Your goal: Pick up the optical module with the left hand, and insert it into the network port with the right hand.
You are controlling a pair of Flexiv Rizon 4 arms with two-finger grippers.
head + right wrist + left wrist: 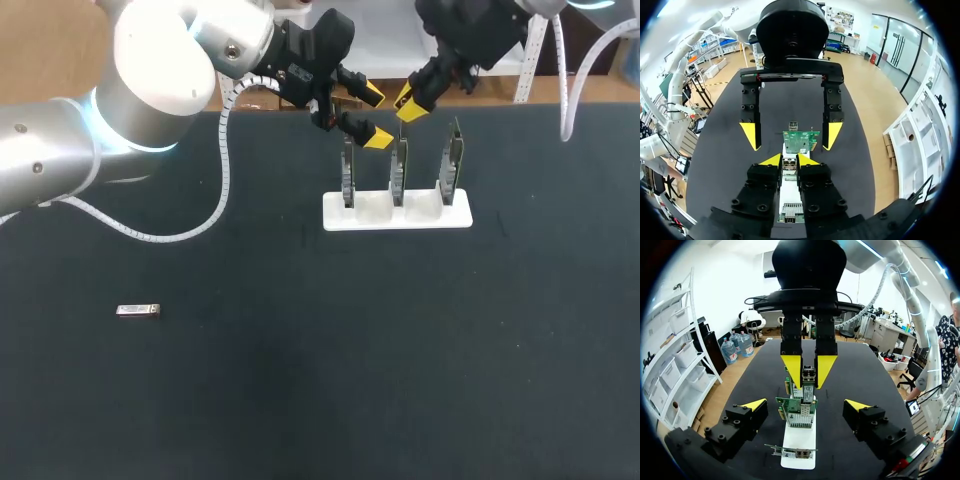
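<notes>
Right pincer (411,104) is hanging closed above green network cards (398,170); a small silver optical module (138,310) is lying on the black counter (300,380), well apart from it. Left wrist: left pincer (806,405) is gaping empty around the cards; the right is gripping a second silver module (808,374). Right wrist: fingers (807,161) are hiding the port, risking misalignment.

My right hand (789,161) hangs above the dark surface (725,150), over a row of upright cards. Just ahead of it stands a green network card (801,140). My left hand (791,136) faces me from the far side, its yellow-tipped fingers (751,136) spread wide on either side of that card, clear of it. A second card (789,216) shows beneath my hand.
</notes>
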